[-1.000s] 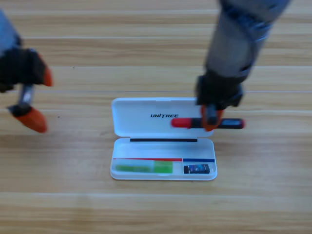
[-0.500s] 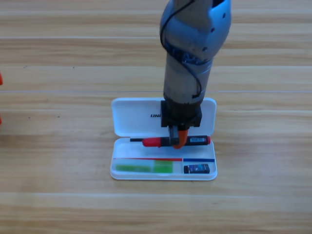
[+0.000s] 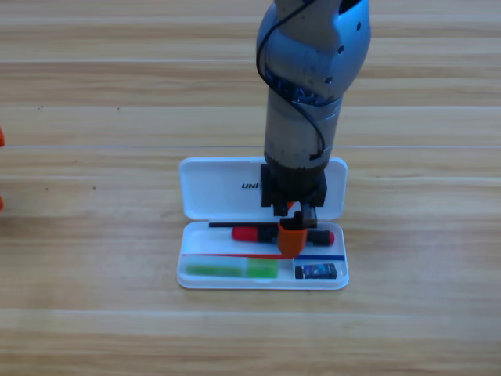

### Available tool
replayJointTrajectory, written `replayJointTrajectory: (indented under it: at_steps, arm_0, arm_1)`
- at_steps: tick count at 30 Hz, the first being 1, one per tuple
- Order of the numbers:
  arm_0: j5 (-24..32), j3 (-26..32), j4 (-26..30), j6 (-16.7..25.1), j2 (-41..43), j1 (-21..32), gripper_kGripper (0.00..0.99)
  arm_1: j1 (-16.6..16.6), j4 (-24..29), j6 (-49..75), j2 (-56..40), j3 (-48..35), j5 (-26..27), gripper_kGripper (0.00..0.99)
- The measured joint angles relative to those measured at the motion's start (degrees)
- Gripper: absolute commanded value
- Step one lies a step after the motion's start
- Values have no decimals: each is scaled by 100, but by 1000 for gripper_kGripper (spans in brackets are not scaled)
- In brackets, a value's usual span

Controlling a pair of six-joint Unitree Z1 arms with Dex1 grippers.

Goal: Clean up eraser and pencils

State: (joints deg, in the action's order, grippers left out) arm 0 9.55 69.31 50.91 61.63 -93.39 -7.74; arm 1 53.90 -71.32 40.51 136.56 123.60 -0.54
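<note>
White pencil case (image 3: 205, 188) lies open. Right gripper (image 3: 293, 235) releases red-capped marker (image 3: 252, 233) into tray's upper slot. Green stick (image 3: 230, 269) at marker's 8 o'clock; eraser (image 3: 316, 271) at 4. Left gripper (image 3: 1, 168) barely visible at 9 o'clock edge, jaw state indeterminate.

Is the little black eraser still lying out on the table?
No, the eraser sits inside the white case, in its small lower right compartment.

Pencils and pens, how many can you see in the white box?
2. The black marker with the red cap lies across the back of the white case, under the right gripper. The light-green stick lies in the front left compartment.
</note>
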Motion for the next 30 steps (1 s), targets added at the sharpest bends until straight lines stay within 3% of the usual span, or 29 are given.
replayJointTrajectory:
  at_steps: [4,7,13,16,22,30]
  arm_0:
    - [0,0,-3,0,0,0,990]
    - [19,0,-27,0,0,5,990]
    - [180,5,-477,0,-1,70,983]
    - [345,163,-537,-18,-83,116,971]
    - [896,1093,-543,-86,-800,172,943]
    - [1338,1866,-557,-152,-1368,152,931]
  arm_1:
    - [7,-166,-16,-61,-78,119,690]
    - [53,-190,-16,-417,-611,592,713]
    - [257,-142,-437,-2377,-1665,1209,742]
    - [222,338,-807,-3651,-2287,1492,765]
    - [9,1698,-1235,-5514,-3714,1670,769]
    - [-251,1919,-1390,-5794,-4195,2749,834]
